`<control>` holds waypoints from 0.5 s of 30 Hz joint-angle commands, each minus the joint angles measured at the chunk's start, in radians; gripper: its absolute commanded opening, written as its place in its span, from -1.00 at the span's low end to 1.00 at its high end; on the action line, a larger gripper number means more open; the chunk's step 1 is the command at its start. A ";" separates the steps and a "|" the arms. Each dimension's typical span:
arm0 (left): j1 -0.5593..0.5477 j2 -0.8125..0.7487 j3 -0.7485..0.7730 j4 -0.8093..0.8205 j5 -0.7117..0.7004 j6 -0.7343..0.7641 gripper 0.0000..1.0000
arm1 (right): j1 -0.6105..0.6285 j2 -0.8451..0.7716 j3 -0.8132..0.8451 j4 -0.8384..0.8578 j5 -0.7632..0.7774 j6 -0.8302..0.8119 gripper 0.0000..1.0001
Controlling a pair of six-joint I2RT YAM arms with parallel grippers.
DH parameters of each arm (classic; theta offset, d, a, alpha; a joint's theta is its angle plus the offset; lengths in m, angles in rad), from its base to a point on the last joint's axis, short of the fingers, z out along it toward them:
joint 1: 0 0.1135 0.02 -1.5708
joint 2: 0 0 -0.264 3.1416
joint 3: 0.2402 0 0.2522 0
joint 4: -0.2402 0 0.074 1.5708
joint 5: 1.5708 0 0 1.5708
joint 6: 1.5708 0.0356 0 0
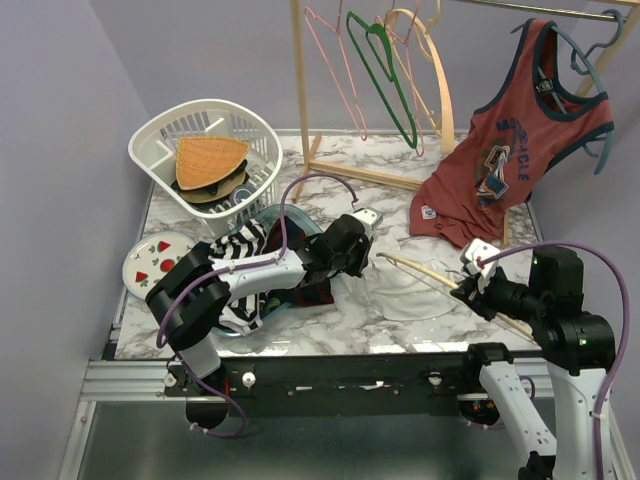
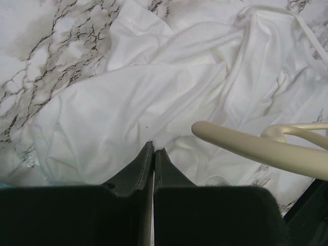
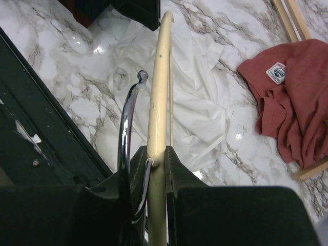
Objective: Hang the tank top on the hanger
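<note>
Top external view shows the marble worktop (image 1: 345,328) with the tank top (image 1: 405,295) lying crumpled and flat near the middle of its near edge, white against the pale stone. Left wrist view has the left gripper (image 2: 152,148) down at the garment's near side, its dark jaws pressed together with only a hairline slit between them and the thin cloth pinched at their tips. One narrow strap (image 2: 307,38) trails off toward the far right of that view. Right wrist view shows the right gripper (image 3: 156,152) clamped on the hanger (image 3: 158,92), gripping the thick cream bar close to its metal hook (image 3: 125,123), which curves up on the left of the fingers. The hanger's long arm reaches out over the tank top, its rounded end close to the left gripper; whether it touches the cloth cannot be told. Toward the far left corner of the worktop stands a white laundry basket (image 1: 160,135), and a striped garment (image 1: 245,243) lies under the left arm. A red tank top (image 1: 505,150) hangs at the far right, its hem reaching the worktop, and a green hanger (image 1: 385,80) hangs on the wooden rack behind.
</note>
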 commanded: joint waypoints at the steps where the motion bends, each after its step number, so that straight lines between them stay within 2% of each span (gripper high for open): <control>1: 0.016 -0.037 0.021 -0.025 0.020 0.001 -0.86 | -0.007 0.007 0.032 -0.031 -0.058 -0.025 -0.99; 15: 0.024 -0.148 0.018 -0.052 0.062 -0.013 -0.86 | -0.007 0.123 0.021 -0.002 -0.146 -0.047 -0.99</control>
